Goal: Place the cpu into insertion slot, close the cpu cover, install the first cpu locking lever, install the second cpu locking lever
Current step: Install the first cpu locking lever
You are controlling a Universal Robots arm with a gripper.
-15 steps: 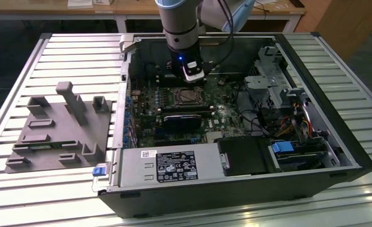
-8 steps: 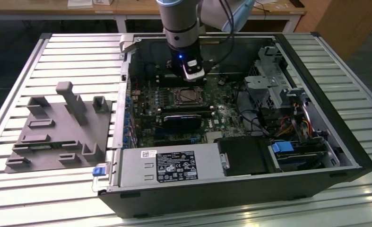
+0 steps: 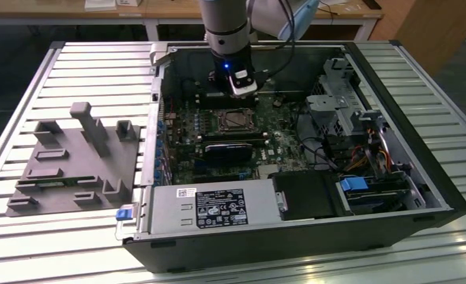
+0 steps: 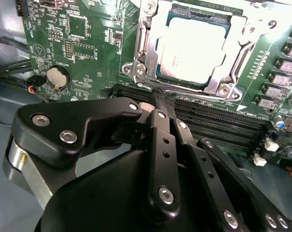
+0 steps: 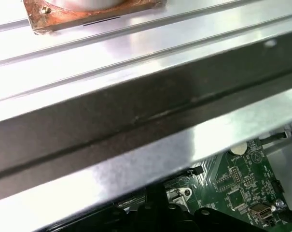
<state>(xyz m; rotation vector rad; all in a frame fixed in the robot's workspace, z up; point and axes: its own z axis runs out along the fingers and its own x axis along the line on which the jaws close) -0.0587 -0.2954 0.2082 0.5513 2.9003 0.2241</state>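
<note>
Slatted metal table (image 3: 74, 77) carries the open computer case (image 3: 422, 195); hand (image 4: 164, 99) pressed together beside the cpu (image 4: 194, 48).

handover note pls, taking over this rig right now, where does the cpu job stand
Gripper: fingers together, holding nothing, tips just beside the socket at the memory slots.
The cpu already sits in the insertion slot on the motherboard.
The cpu cover looks folded down around the chip, silvery frame flat on all visible sides.
Locking levers: I cannot tell whether either is latched, so treat both as left to check.
</note>
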